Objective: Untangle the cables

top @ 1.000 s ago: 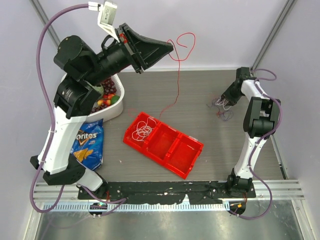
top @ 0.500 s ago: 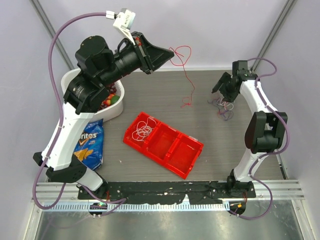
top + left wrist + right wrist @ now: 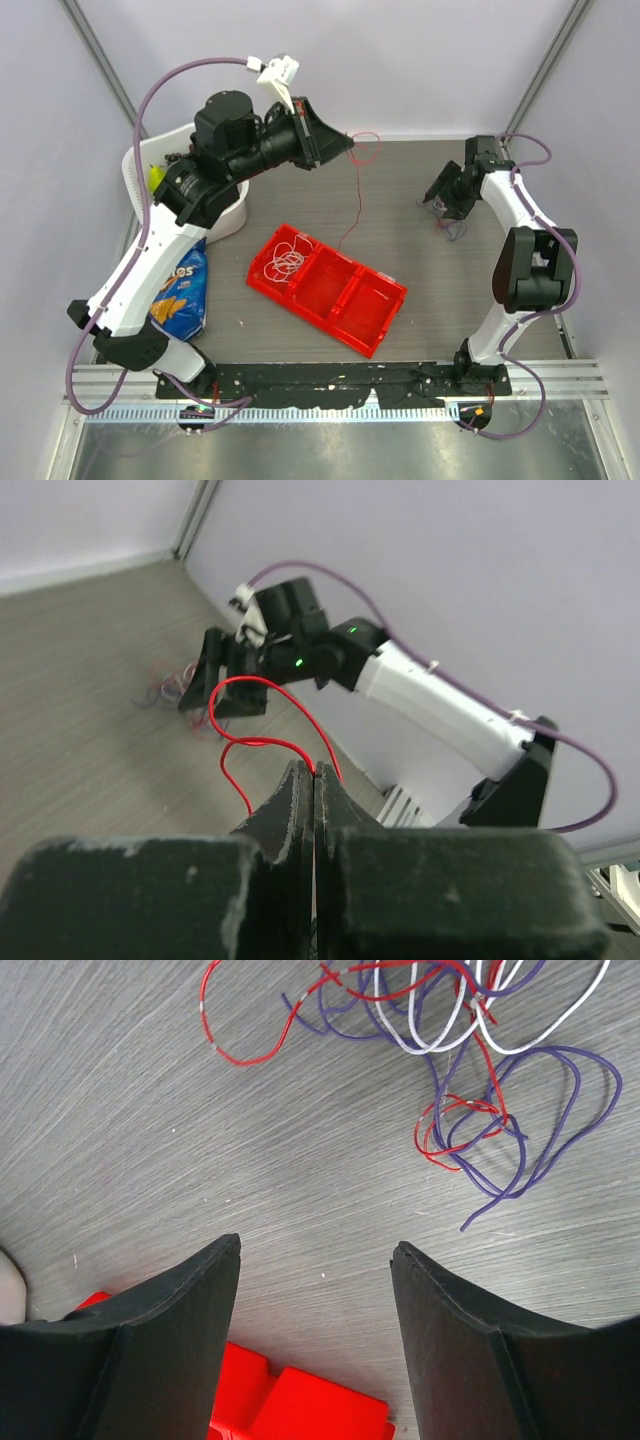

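Observation:
My left gripper (image 3: 347, 141) is raised over the far middle of the table and shut on a thin red cable (image 3: 359, 195). The cable hangs down to the table beside the red tray (image 3: 350, 305). In the left wrist view the closed tips (image 3: 315, 770) pinch the red cable (image 3: 250, 742), which loops in front of them. A white cable (image 3: 290, 258) lies bunched in the tray's left compartment. My right gripper (image 3: 441, 196) is open at the far right with nothing between its fingers (image 3: 316, 1245). Just beyond it lies a tangle of red, white and purple cables (image 3: 470, 1020).
A white bowl (image 3: 225, 215) of colourful items stands at the far left, partly under the left arm. A blue Doritos bag (image 3: 178, 285) lies in front of it. Walls close the far side and the right side near the tangle (image 3: 452, 226).
My left gripper has come down and towards me with the red cable, whose loose end now trails by the tray. My right gripper has opened and drawn back from the tangle.

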Robot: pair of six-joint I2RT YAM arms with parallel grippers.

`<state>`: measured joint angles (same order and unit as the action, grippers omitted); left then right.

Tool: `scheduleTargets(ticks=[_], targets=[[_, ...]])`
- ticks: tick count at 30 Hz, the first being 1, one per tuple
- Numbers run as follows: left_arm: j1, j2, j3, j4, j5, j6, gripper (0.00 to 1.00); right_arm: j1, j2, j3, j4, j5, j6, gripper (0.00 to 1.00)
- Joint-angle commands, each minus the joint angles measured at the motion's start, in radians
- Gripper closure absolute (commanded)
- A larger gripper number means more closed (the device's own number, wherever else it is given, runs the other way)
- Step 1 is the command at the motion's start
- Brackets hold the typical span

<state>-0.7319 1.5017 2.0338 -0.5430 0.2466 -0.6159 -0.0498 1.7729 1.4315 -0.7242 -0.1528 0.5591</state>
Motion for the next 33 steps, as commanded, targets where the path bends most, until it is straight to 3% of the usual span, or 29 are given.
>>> scheduleTargets(ticks=[1, 12, 19, 26, 33], targets=[[-0.001, -0.069, -0.108, 0.000, -0.047, -0.022, 1.00, -0.001, -0.079, 0.017, 0.035, -0.016, 0.007, 0.33], [-0.001, -0.101, -0.469, -0.135, -0.175, 0.053, 1.00, -0.001, -0.099, -0.002, 0.034, -0.002, -0.007, 0.34], [-0.003, -0.236, -0.704, -0.098, -0.171, 0.108, 1.00, -0.001, -0.098, 0.000, 0.037, -0.004, -0.014, 0.34], [-0.003, -0.475, -0.833, -0.113, -0.204, 0.145, 1.00, -0.001, -0.089, 0.003, 0.039, -0.002, -0.018, 0.34], [-0.003, -0.592, -0.882, -0.077, -0.095, 0.153, 1.00, -0.001, -0.073, 0.010, 0.042, -0.010, -0.018, 0.34]])
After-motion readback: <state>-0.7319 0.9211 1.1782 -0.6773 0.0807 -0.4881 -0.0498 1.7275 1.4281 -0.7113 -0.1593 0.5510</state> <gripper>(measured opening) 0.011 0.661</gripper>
